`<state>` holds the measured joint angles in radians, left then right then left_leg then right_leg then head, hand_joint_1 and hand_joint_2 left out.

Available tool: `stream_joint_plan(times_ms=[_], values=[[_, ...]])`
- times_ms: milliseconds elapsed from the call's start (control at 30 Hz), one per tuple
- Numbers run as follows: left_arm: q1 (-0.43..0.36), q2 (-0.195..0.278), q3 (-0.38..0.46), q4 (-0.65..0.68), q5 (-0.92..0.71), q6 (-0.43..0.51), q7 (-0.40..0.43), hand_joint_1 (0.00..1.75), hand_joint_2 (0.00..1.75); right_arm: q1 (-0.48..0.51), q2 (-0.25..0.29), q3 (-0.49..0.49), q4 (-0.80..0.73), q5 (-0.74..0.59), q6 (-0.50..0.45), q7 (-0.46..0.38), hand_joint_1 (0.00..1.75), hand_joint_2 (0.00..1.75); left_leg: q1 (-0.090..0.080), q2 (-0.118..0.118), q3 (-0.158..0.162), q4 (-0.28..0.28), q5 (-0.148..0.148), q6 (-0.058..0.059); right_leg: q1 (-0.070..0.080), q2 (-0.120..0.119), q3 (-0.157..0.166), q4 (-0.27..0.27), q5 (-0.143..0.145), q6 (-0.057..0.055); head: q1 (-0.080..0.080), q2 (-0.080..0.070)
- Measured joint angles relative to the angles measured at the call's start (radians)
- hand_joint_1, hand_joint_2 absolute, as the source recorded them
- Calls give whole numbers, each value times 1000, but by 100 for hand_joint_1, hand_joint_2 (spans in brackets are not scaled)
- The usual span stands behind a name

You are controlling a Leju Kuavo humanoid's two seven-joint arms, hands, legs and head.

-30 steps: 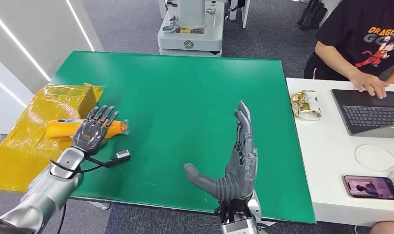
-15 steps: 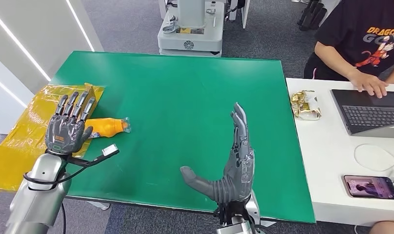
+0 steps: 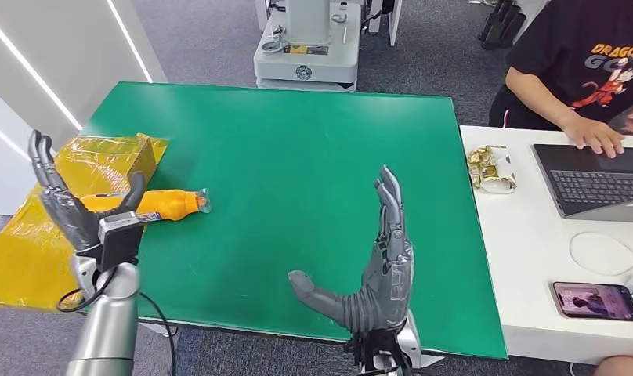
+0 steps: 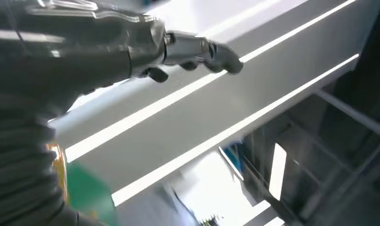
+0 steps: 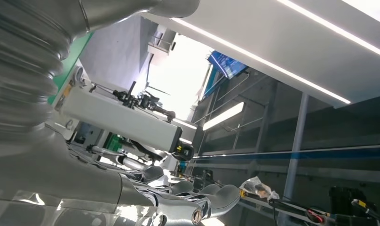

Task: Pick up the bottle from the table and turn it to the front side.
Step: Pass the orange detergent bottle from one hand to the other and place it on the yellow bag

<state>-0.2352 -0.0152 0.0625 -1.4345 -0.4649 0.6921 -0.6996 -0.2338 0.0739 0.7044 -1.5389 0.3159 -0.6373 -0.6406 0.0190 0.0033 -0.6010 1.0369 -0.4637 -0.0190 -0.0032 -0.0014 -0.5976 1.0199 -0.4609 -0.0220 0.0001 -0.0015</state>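
Note:
An orange bottle (image 3: 166, 204) lies on its side at the left edge of the green table (image 3: 298, 149), its clear cap end pointing right. My left hand (image 3: 74, 205) is raised upright just left of the bottle, fingers spread, thumb near the bottle, holding nothing. In the left wrist view the fingers (image 4: 197, 49) stretch out toward a white wall. My right hand (image 3: 376, 262) stands upright over the table's near edge, fingers straight and thumb out to the left, empty; in the right wrist view its fingers (image 5: 216, 197) are extended.
Yellow plastic sheeting (image 3: 31, 235) with a small cardboard box (image 3: 141, 157) lies at the table's left edge. A white desk (image 3: 525, 258) on the right holds a laptop (image 3: 595, 180), a phone (image 3: 597, 301) and a snack packet (image 3: 491, 168); a person (image 3: 580, 63) types there. A robot base (image 3: 305, 47) stands behind the table.
My left hand has lifted off the bottle, drawn back left and turned upright. The bottle stays lying on the table. The right hand barely moved.

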Motion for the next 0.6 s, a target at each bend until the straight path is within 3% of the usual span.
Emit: stream_joint_plan(times_ms=[167, 267, 400, 600], values=[[4, -8, -133, -2, 86, 0, -1, 0, 175, 17, 0, -7, -16, 8, 1, 2, 0, 175, 0, 2, 0, 0, 0, 0, 0, 1, 0, 0, 0, 0, 0, 0], [25, -5, -208, -29, 242, 0, -1, 0, 175, 31, 0, -7, -16, 16, 0, -2, 0, 175, 0, 1, 0, 0, 0, 0, 0, 1, 0, 0, 0, 0, 0, 0], [81, 2, -329, -90, 327, -2, -1, 0, 175, 38, 1, 2, -7, 11, -2, -16, 0, 175, 0, 1, -1, -1, 0, 0, 0, 1, 0, 0, 0, 0, 0, 0], [182, 16, -420, -200, 377, -65, -1, 0, 175, 30, 6, 32, 9, -21, 1, -19, 0, 175, 0, 1, -1, -1, -1, 0, 0, 0, -1, 0, -1, 0, 0, 0]])
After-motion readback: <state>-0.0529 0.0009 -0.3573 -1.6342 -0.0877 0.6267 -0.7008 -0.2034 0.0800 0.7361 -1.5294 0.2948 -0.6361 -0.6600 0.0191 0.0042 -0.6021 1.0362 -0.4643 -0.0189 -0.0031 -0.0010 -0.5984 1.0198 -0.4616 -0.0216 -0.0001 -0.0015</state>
